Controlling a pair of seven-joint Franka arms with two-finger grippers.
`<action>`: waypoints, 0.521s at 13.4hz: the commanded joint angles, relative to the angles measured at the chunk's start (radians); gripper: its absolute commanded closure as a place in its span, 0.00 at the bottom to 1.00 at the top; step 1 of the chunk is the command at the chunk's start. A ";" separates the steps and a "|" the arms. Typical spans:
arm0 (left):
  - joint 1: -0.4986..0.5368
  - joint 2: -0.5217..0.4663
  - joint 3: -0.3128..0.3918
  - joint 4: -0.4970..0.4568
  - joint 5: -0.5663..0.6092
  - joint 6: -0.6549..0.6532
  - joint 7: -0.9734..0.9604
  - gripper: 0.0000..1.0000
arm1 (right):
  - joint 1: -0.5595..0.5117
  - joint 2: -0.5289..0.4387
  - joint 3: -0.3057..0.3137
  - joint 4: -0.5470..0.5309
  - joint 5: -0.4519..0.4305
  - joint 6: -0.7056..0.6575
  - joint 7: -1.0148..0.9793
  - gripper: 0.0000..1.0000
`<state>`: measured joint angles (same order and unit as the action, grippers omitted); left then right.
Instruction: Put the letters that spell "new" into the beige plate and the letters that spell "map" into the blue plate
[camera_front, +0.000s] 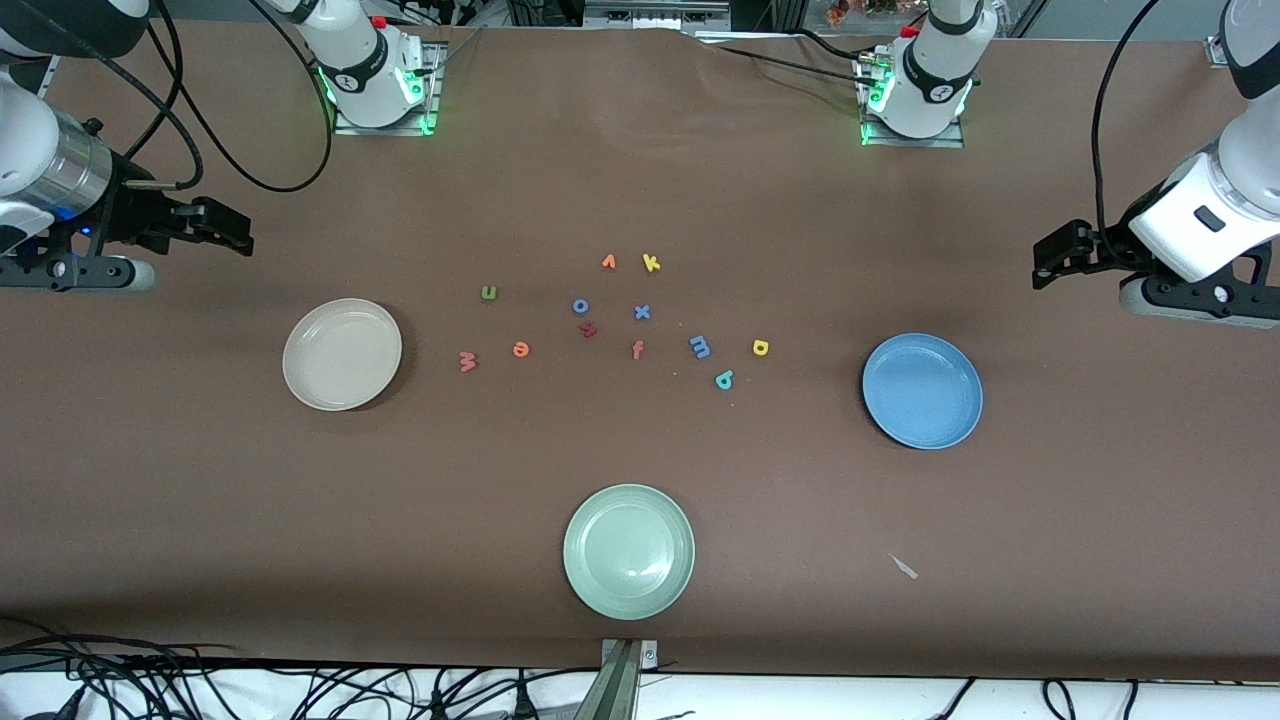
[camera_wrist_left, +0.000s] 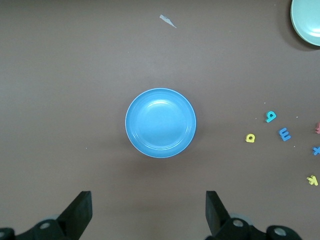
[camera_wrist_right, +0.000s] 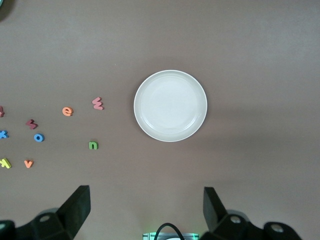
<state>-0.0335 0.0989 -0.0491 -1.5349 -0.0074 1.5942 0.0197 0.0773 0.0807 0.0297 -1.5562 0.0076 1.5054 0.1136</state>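
Observation:
The beige plate (camera_front: 340, 353) (camera_wrist_right: 170, 105) lies bare toward the right arm's end. Beside it are the pinkish-red w (camera_front: 468, 361) (camera_wrist_right: 98, 103), orange e (camera_front: 521, 349) (camera_wrist_right: 67, 111) and green n (camera_front: 489, 292) (camera_wrist_right: 93, 145). The blue plate (camera_front: 922, 390) (camera_wrist_left: 160, 122) lies bare toward the left arm's end, with the yellow a (camera_front: 760, 347) (camera_wrist_left: 250, 137), teal p (camera_front: 724, 379) (camera_wrist_left: 270, 116) and blue m (camera_front: 700, 346) (camera_wrist_left: 284, 134) beside it. My right gripper (camera_front: 235, 232) (camera_wrist_right: 146, 207) hangs open near the beige plate. My left gripper (camera_front: 1050, 262) (camera_wrist_left: 148, 210) hangs open near the blue plate. Both hold nothing.
A pale green plate (camera_front: 628, 550) sits nearest the front camera. Mid-table lie an orange v (camera_front: 608, 262), yellow k (camera_front: 651, 263), blue o (camera_front: 581, 306), blue x (camera_front: 642, 312), dark red h (camera_front: 588, 329) and orange-red f (camera_front: 637, 349). A paper scrap (camera_front: 903, 566) lies near the front edge.

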 joint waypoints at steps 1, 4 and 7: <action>0.006 0.010 0.002 0.027 -0.035 -0.007 0.020 0.00 | -0.005 -0.013 0.001 -0.005 0.002 -0.004 0.004 0.00; 0.009 0.010 0.003 0.027 -0.051 -0.007 0.020 0.00 | -0.005 -0.015 0.002 -0.005 0.002 -0.002 0.006 0.00; 0.009 0.010 0.003 0.027 -0.049 -0.007 0.020 0.00 | -0.005 -0.015 0.002 -0.005 0.002 -0.004 0.006 0.00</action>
<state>-0.0306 0.0989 -0.0478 -1.5335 -0.0313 1.5942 0.0197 0.0768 0.0807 0.0295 -1.5562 0.0075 1.5054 0.1136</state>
